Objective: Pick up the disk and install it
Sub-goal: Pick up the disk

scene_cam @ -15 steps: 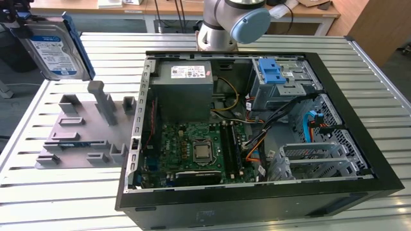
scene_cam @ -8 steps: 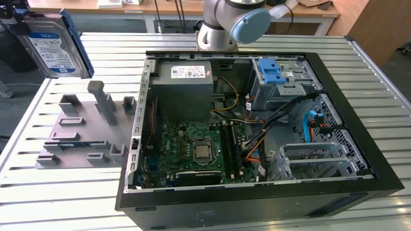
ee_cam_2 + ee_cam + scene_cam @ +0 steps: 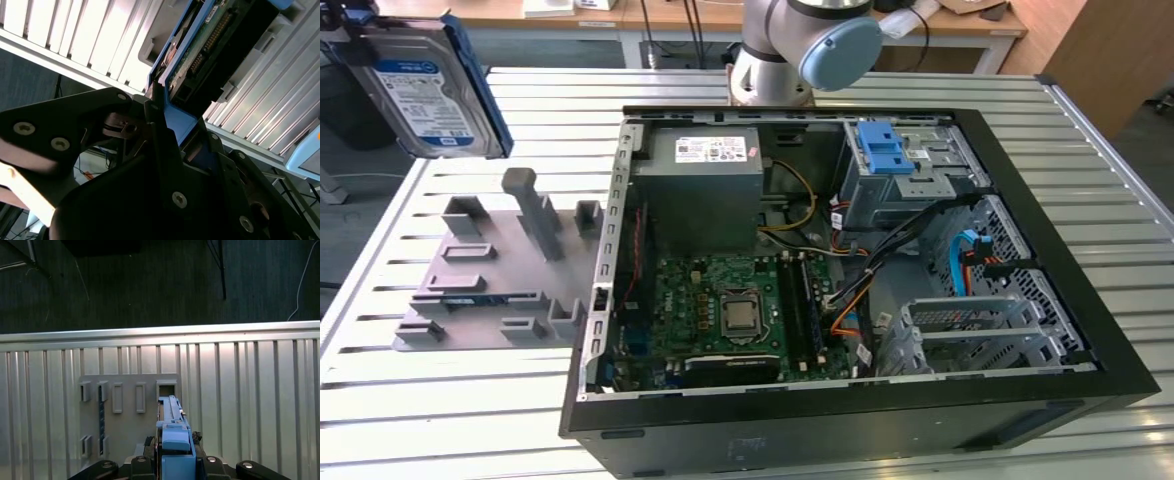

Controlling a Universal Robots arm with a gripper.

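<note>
Disk [image 3: 430, 88]: held on edge in the air, clear of the desk [image 3: 440, 420], above the grey holder [image 3: 494, 270] at the exterior view's upper left.
Pincer [image 3: 165, 117]: closed on the disk's blue side rail in both wrist views, probably to spare the circuit board.
Open computer case [image 3: 1067, 300]: lies well apart from the disk, its drive cage [image 3: 907, 180] facing up, likely for access from above.

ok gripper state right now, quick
gripper: closed on the disk, holding it in the air
</note>
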